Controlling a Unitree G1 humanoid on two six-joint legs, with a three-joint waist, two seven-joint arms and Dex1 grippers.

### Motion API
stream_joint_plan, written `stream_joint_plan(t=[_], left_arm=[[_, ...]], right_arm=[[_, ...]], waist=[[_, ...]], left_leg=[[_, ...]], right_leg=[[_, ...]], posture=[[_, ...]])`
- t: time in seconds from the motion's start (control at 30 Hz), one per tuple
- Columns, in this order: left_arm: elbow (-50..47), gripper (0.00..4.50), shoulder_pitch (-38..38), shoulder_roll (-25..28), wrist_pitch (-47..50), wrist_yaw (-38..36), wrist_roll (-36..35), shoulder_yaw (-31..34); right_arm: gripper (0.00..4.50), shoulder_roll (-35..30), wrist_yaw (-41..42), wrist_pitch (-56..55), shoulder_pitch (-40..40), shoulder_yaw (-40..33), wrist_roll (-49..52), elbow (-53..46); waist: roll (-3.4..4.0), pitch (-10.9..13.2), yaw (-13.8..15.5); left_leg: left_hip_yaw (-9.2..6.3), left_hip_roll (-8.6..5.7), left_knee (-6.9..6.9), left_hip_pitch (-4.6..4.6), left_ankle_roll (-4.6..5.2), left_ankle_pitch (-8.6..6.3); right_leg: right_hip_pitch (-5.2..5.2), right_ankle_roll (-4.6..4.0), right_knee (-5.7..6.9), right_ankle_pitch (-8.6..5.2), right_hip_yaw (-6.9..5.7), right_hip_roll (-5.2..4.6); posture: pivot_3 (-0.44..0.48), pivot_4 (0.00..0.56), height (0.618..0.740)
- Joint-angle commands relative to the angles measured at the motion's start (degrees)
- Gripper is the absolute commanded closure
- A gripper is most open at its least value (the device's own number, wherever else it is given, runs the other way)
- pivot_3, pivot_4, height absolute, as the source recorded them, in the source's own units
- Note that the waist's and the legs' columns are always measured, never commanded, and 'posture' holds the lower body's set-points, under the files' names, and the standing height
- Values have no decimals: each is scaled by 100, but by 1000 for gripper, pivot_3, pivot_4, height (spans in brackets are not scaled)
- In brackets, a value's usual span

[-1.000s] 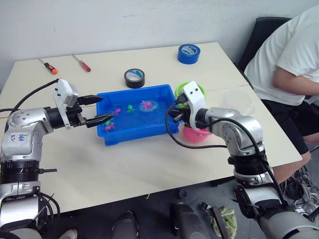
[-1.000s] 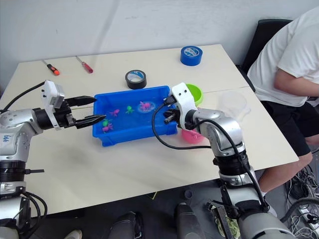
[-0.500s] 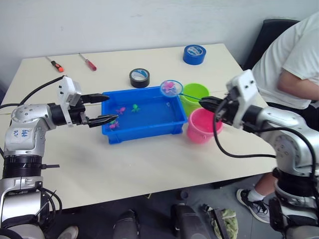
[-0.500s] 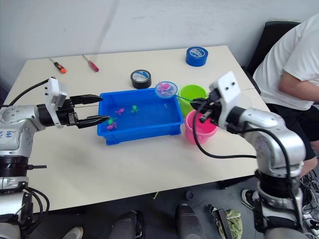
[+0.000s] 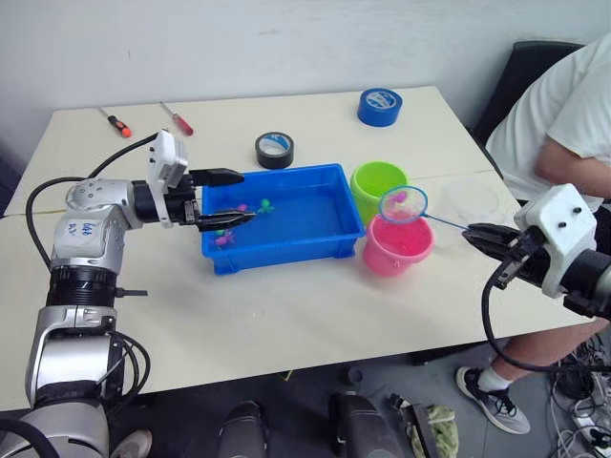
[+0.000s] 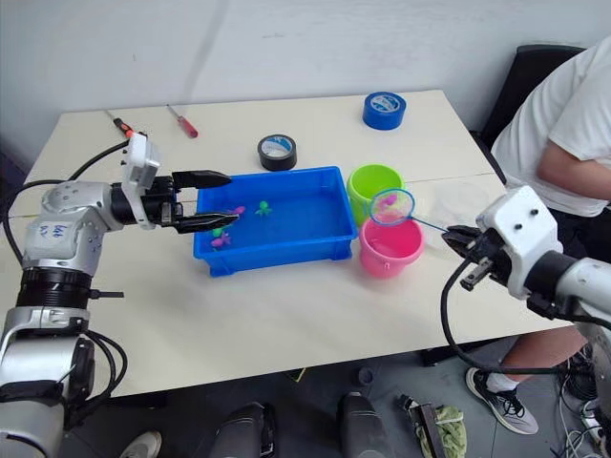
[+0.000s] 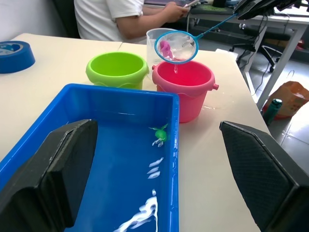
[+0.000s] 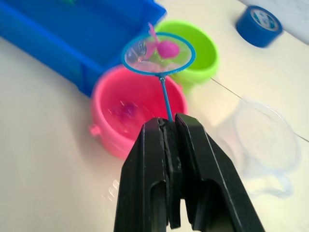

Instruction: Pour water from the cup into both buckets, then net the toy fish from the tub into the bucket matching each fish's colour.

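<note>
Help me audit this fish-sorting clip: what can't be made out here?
- Fish count in the pink bucket: right wrist view, blurred through water.
- Water level in the green bucket: head views, inside too small.
- Fish near the left gripper: fingers overlap them in the tub.

Wall: plain, pale grey-white
Table: cream top (a seam runs across it)
Chair: black, at the far right corner
</note>
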Motion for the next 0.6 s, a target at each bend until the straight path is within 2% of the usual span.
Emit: stream_joint_plan(t=[0.03, 0.37, 0.6], left_arm=[[150, 83, -209, -63, -232, -91, 82, -21], [418, 83, -318, -89, -412, -203, 183, -22], [496, 83, -328, -83, -470, -236, 204, -14]], right_arm=[[4500, -237, -195, -1161, 414, 98, -871, -5], [4500, -676, -565, -3966, 1315, 447, -2965, 709], [4500, -501, -922, -5074, 1783, 417, -3952, 759]], waist=[[0, 0, 19], [0, 0, 19], [-1, 0, 19]], left_leg=[[-3, 0, 0, 0, 0, 0], [-1, -1, 10, 0, -13, 7], [-1, -1, 13, 1, -27, 15]], right_leg=[[1, 0, 0, 0, -1, 0], [6, 3, 0, 1, 0, 1], [9, 4, 1, 2, 0, 1]], posture=[[0, 150, 731], [0, 150, 731], [0, 150, 731]])
